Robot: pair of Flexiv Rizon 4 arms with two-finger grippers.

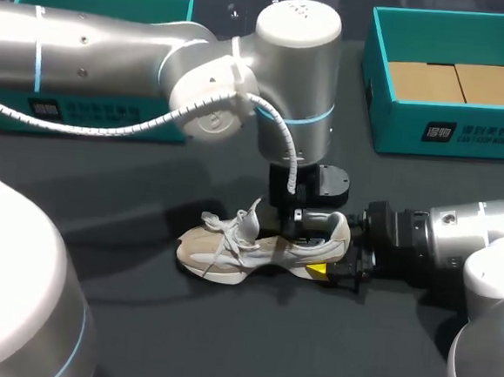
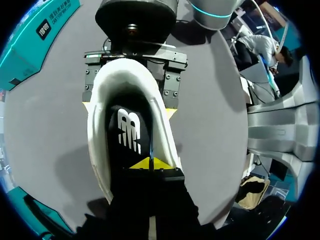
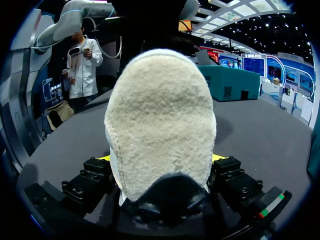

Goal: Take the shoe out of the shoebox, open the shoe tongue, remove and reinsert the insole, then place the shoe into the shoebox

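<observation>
Both grippers on the shoe, mid-table, outside its box.

The left gripper point(image 2: 150, 163) stands down inside the shoe's opening, its yellow tips drawn together with only a thin seam between them, over the black insole with a white logo point(image 2: 129, 132) (whether it pinches the insole I cannot tell). The right gripper point(image 3: 161, 159) comes in level from the right and is spread wide around the heel, one yellow tip pressed against each side, so it clamps the beige-and-white lace-up running shoe point(image 1: 247, 247). The shoe sits upright on the dark grey table point(image 1: 137, 319), toe to the left, laces loose. Bare tabletop lies all round it and toward the near edge. The open teal cardboard shoebox with a brown liner point(image 1: 466, 135) sits well apart at the far right; a second teal box point(image 1: 101, 2) sits at the far left, behind the left arm.
</observation>
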